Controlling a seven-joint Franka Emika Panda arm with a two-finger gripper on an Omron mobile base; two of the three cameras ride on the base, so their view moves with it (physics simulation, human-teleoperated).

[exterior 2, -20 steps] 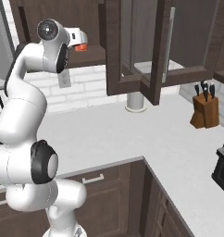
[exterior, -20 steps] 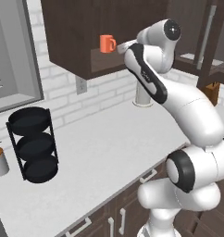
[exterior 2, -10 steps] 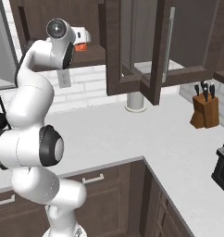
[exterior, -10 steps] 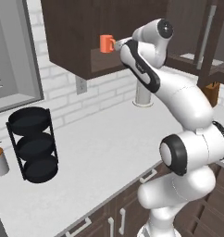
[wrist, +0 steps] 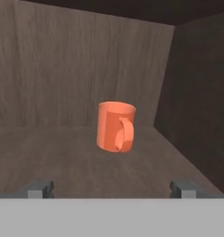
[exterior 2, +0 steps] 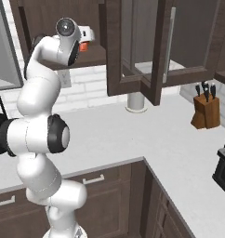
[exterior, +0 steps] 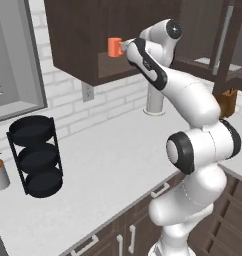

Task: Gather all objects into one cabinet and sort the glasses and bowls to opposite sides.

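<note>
Orange handled mug [wrist: 115, 127], small and bright, is sitting upright on the shelf board of the dark brown wood-grain wall cabinet [exterior: 78, 50], and it is lying straight ahead of my jaws, centred between them but well short of being enclosed. In the hand view my two dark finger tips [wrist: 36, 188] are showing far apart at the bottom corners, so I am holding my gripper [wrist: 109, 190] spread wide with nothing in it, and a stretch of bare shelf is lying between the tips and the mug. The mug's long axis is standing vertical, mouth up, and its handle is turning toward me and a little to the right in that view, close to the cabinet's right-hand inner wall. From the left base view I am reaching up from the white tabletop [exterior: 108, 165] with the hand levelled at the cabinet opening, the mug sitting just beyond the hand set back from the shelf's front edge. I am judging that a straight push forward along the shelf would bring the body between the jaws; the handle facing me could meet a finger first, so I would be minding that side.
</note>
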